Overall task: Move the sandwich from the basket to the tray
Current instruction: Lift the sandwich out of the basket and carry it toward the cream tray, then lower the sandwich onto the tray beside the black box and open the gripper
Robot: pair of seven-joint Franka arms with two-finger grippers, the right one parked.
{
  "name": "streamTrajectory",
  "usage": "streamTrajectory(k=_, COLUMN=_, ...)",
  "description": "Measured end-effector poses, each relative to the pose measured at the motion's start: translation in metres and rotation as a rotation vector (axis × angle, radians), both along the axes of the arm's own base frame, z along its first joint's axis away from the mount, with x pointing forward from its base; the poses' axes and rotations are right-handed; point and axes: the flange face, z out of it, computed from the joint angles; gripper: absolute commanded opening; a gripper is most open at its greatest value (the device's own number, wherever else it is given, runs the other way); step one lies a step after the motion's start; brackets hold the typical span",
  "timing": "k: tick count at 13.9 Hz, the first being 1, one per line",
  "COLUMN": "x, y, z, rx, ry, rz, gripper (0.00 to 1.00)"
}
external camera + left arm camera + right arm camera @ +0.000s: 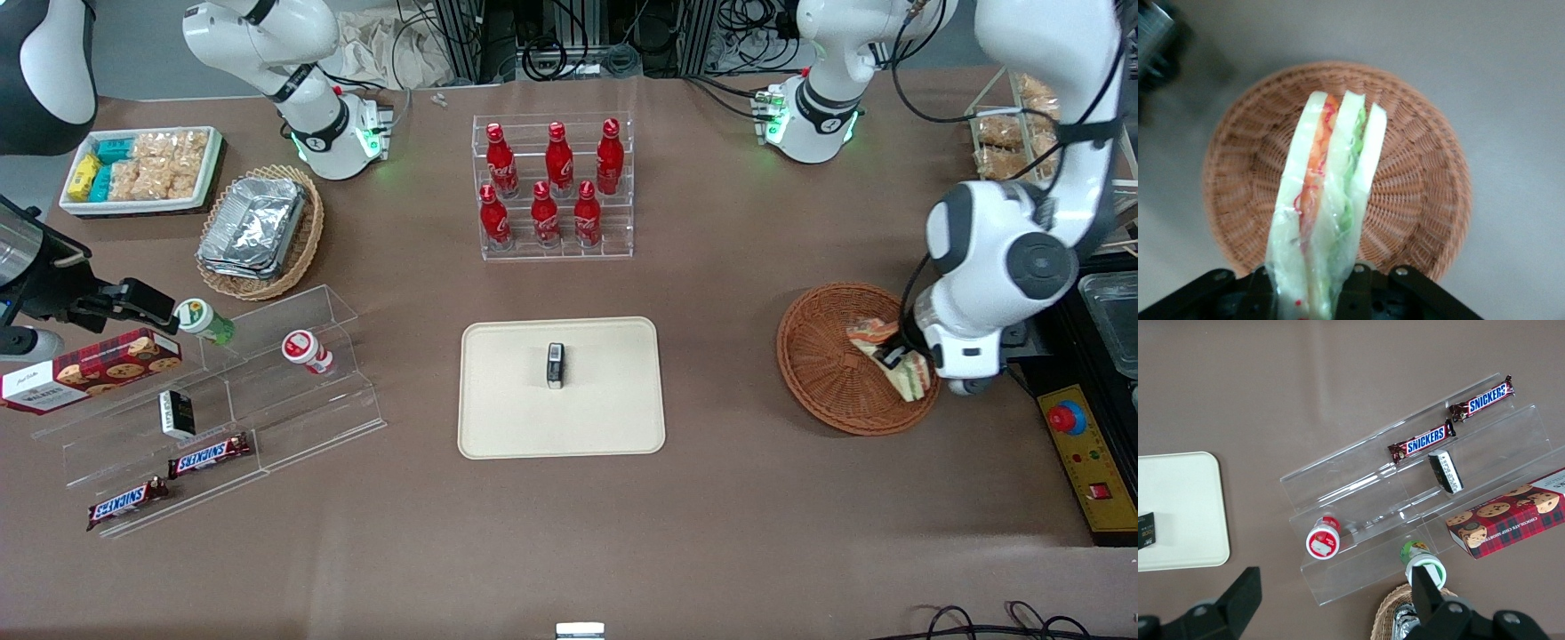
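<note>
The gripper (1308,293) is closed on the sandwich (1328,200), clamping the wrapped wedge by one end and holding it above the basket (1418,193). In the wrist view the sandwich hangs clear of the wicker floor, its white bread slices edge-on with an orange-red layer and a green layer between them (the clear film wrap shows as a sheen over the bread). From the front the sandwich (909,373) sits over the part of the basket (822,364) closest to the working arm's end of the table (711,533), partly hidden by the arm's wrist.

The tray (498,418) lies near the middle of the table, well apart from the basket, and carries one small dark box (556,365) near its centre. A clear rack of red bottles (551,187) stands farther from the front camera than the tray.
</note>
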Motion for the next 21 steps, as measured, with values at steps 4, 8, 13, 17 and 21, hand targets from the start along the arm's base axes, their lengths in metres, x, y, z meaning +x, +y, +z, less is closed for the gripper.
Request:
streamTrajectory(k=4, x=0.018, y=-0.005, z=0.137, rx=-0.007, ry=0.038, rz=-0.128, gripper=0.0)
streamTrajectory(k=8, x=0.017, y=-0.085, z=0.206, rx=-0.054, ry=-0.043, rz=-0.361, gripper=0.0)
streamTrajectory(k=13, x=0.006, y=-0.211, z=0.167, rx=-0.173, ry=-0.007, rz=-0.553, gripper=0.0)
streamTrajectory(k=17, x=0.002, y=-0.303, z=0.083, rx=-0.201, ry=-0.098, rz=-0.557, gripper=0.0)
streamTrajectory(k=21, x=-0.003, y=-0.354, z=-0.025, rx=-0.111, ry=-0.108, rz=-0.561, gripper=0.0)
